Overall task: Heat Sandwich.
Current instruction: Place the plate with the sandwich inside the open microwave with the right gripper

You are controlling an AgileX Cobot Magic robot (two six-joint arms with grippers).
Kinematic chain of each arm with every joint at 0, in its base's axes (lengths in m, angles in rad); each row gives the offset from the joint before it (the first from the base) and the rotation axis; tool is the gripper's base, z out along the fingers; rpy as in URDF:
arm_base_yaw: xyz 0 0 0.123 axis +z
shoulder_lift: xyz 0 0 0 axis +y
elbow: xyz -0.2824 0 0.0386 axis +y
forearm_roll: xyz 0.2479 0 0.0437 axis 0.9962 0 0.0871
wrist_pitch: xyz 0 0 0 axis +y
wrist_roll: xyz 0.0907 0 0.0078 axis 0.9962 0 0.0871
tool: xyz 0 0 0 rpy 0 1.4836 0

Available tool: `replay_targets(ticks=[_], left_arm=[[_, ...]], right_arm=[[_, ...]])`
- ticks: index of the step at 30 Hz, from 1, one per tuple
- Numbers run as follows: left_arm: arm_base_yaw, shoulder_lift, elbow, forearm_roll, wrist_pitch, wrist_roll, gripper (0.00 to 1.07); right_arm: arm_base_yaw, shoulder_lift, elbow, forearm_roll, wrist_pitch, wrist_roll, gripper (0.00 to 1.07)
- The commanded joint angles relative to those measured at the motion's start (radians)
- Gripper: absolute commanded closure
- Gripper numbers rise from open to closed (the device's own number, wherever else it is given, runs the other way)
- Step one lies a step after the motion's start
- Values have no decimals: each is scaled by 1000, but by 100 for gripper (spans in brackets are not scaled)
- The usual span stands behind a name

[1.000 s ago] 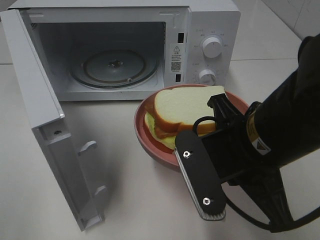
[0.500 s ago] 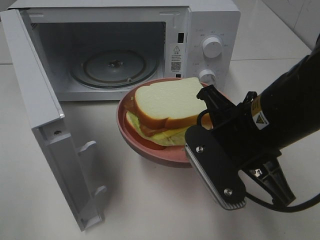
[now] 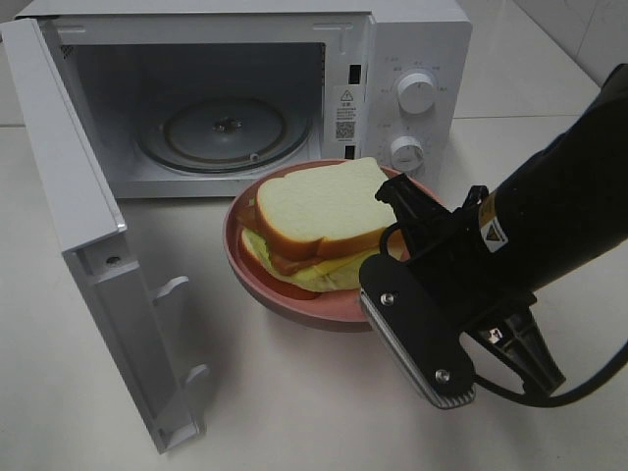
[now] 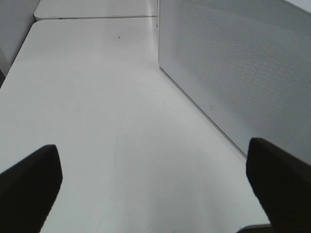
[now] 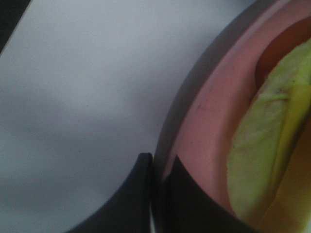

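Observation:
The sandwich [image 3: 319, 211], white bread with a golden crust and yellow-green and reddish filling, lies on a pink plate [image 3: 238, 257] in front of the open microwave [image 3: 412, 49]. My right gripper [image 3: 392, 270] is shut on the plate's right rim and holds it slightly above the table. In the right wrist view the two dark fingers [image 5: 141, 194] pinch the pink rim [image 5: 204, 121], with the green filling [image 5: 262, 160] beside them. My left gripper [image 4: 155, 194] is open and empty over bare table next to the microwave's perforated side wall [image 4: 233, 63]. It is out of the exterior view.
The microwave door [image 3: 88, 245] is swung wide open at the left and stands out over the table. The glass turntable [image 3: 224, 132] inside is bare. Two knobs [image 3: 416, 90] are on the right panel. White table [image 3: 294, 392] lies in front.
My right gripper has carried the plate with the sandwich to the left and nearer the microwave's opening. The door and left arm have not moved.

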Motion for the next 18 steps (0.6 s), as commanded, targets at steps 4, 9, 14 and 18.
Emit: replay_targets(ticks=[4,9,14,18], left_arm=[[-3,-26,2,0,-4,-3,9],[-3,-26,2,0,-4,-3,9],[-3,-26,2,0,-4,-3,9],[-3,-26,2,0,-4,-3,9]], right_arm=[[-3,38,-47,10,-60,-16,107],[-3,96,-106,10,-60,-16,107],[-3,158,-168,27,-60,-27,107],[-3,202,-218,87,-60,-78,107]])
